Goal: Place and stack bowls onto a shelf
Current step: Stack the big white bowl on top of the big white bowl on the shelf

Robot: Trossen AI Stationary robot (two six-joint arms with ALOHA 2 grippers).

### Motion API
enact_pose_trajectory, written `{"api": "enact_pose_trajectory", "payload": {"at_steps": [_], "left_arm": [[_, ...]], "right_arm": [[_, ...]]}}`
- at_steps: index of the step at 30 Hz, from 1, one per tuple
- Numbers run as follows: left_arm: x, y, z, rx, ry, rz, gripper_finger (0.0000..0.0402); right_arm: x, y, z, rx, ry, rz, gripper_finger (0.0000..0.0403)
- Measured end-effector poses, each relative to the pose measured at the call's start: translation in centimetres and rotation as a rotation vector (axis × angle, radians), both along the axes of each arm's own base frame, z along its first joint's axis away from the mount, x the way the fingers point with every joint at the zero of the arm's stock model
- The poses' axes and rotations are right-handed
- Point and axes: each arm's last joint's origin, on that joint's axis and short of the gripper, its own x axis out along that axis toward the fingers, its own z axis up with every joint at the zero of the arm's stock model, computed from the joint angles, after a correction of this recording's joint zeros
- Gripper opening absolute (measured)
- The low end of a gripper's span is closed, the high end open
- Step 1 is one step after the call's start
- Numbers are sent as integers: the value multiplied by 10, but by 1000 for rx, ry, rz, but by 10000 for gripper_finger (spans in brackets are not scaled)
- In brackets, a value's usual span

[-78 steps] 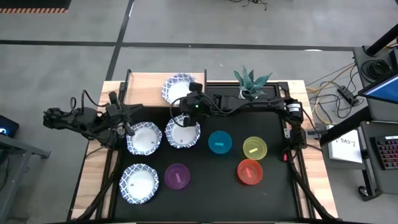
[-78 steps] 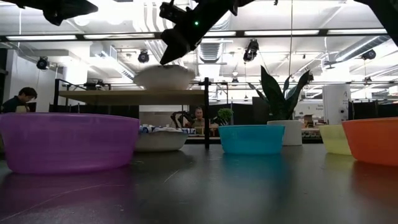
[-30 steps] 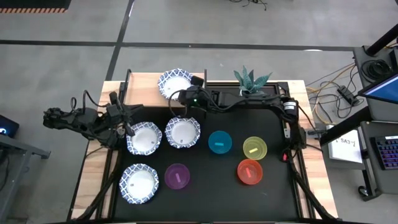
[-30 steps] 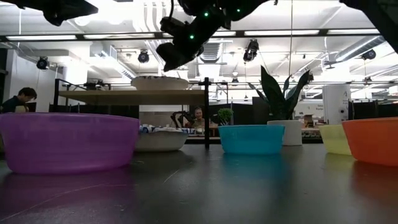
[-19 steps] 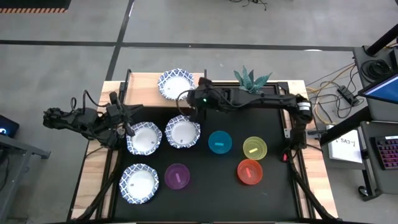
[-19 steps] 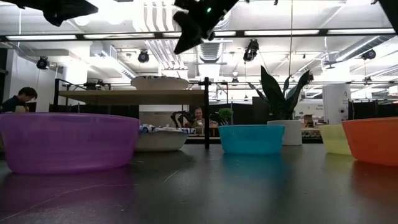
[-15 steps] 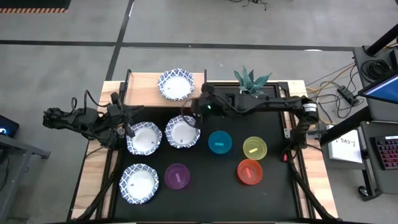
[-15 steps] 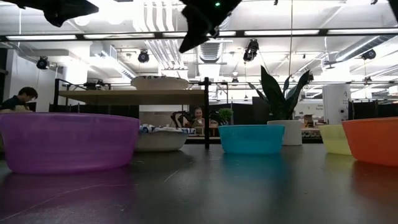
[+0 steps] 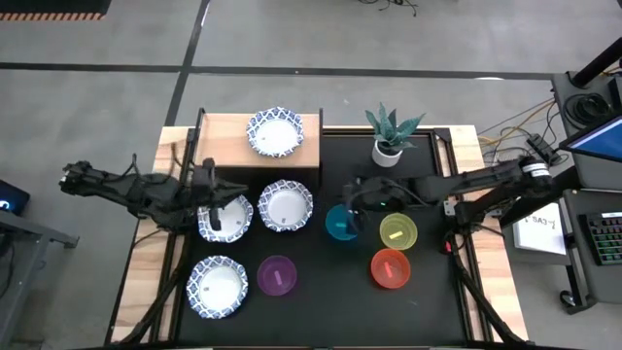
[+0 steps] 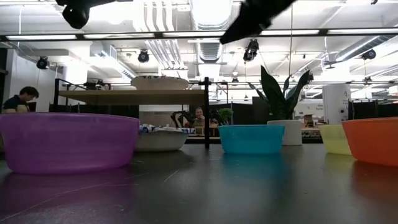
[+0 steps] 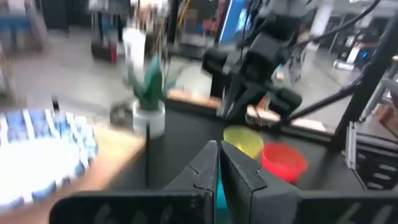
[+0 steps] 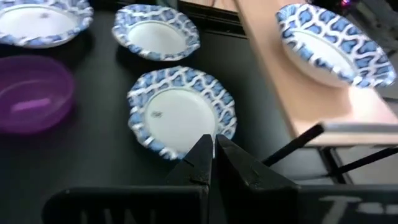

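— While one patterned bowl [image 9: 275,132] sits on the shelf [image 9: 222,144], where's the right gripper [image 9: 351,216]?
— Closed, empty, over the blue bowl [image 9: 339,225]. Left gripper [image 9: 217,218], closed, hovers over another patterned bowl [image 9: 231,216].

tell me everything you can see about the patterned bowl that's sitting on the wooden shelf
The patterned bowl on the shelf is wide and shallow, with a plain white centre and a scalloped rim in a blue-and-white lattice print. It looks like thin paper or plastic. It sits upright and empty on the shelf's light wood top, toward the end nearer the plant, alone there with nothing stacked in it. No gripper touches it. In the low view it shows as a pale shallow shape above the shelf edge.
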Motion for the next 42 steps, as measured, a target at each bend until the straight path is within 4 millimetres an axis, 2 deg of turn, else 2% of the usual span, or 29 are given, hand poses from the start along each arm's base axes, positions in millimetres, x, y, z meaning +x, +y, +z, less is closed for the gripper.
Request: {"api": "enact_pose_trajectory", "payload": {"at_steps": [3, 8, 11, 18, 29, 36, 42], "left_arm": [[7, -2, 2, -98, 151, 38, 0], [19, -7, -7, -229, 441, 118, 0], [27, -12, -16, -304, 626, 90, 0], [52, -24, -44, -397, 862, 35, 18], [67, -29, -78, -286, 1159, 79, 110], [76, -35, -94, -267, 1238, 86, 117], [78, -35, -103, -317, 1280, 184, 116]], "right_arm": [[-18, 5, -10, 5, -26, 26, 9], [-43, 4, -19, 9, -68, 31, 9], [-55, 2, -19, -12, -82, 44, 9], [-76, -1, -8, -63, -143, 78, 9], [-92, -3, -6, -62, -188, 85, 9], [-91, -2, -7, -45, -185, 104, 9], [-91, -2, -8, -45, -182, 103, 9]]}}
